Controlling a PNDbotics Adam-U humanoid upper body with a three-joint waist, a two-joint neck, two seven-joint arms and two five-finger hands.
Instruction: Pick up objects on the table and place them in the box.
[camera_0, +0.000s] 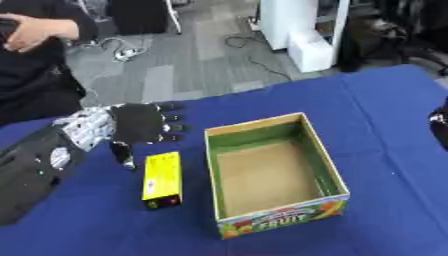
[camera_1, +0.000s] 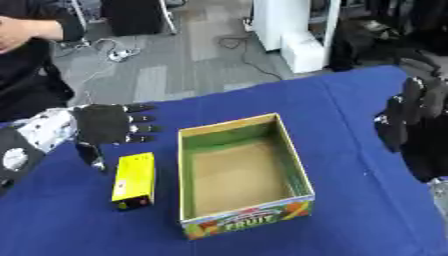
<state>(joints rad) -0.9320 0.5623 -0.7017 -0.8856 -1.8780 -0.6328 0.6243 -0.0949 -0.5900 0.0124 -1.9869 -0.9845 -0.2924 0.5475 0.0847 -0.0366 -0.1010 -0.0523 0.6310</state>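
The left hand (camera_0: 138, 125) hangs over the blue table (camera_0: 385, 110) with its fingers (camera_0: 171, 118) spread straight toward three o'clock and its thumb (camera_0: 122, 154) pointing down toward six o'clock; it holds nothing. The yellow box (camera_0: 163, 179), a narrow pack with a black end nearest the camera, lies flat on the cloth at about five o'clock from the palm. Its far end sits just beside the thumb tip and just below the fingertips, apart from both as far as can be seen.

At three o'clock from the yellow box, close alongside it but not touching, stands the open cardboard box (camera_0: 325, 157), green inside its walls with a bare brown floor and a fruit print on the near side. Nothing lies in it.

The right hand (camera_1: 411, 112) shows at the three o'clock edge of the right eye view, well apart from both boxes, its fingers up and relaxed, holding nothing.
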